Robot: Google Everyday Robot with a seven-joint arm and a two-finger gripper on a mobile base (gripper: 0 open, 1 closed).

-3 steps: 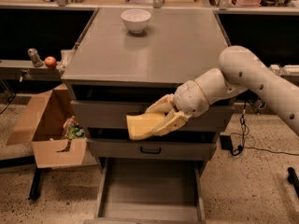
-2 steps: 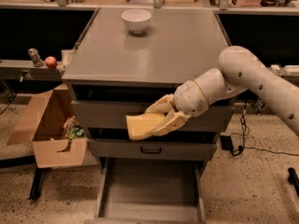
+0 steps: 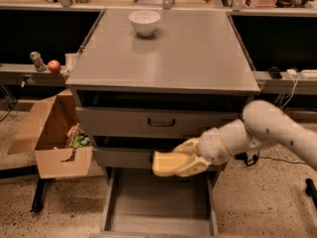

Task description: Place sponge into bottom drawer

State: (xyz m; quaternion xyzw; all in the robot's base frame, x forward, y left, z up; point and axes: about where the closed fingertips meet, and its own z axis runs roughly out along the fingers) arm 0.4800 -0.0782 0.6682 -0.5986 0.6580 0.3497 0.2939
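My gripper [image 3: 182, 159] is shut on the pale yellow sponge [image 3: 165, 163], with one cream finger above it and one below. It holds the sponge in front of the middle drawer [image 3: 124, 157], above the back part of the open bottom drawer [image 3: 158, 202]. The bottom drawer is pulled out toward the camera and its flat grey floor is bare. My white arm [image 3: 267, 133] reaches in from the right.
A white bowl [image 3: 144, 22] stands at the back of the cabinet top [image 3: 188, 53]. The top drawer [image 3: 161, 122] with a black handle is shut. An open cardboard box [image 3: 54, 138] sits on the floor to the left. A red apple [image 3: 54, 66] lies on the left shelf.
My arm has dropped lower and shifted slightly right, carrying the sponge from the top drawer's height down to just above the open bottom drawer.
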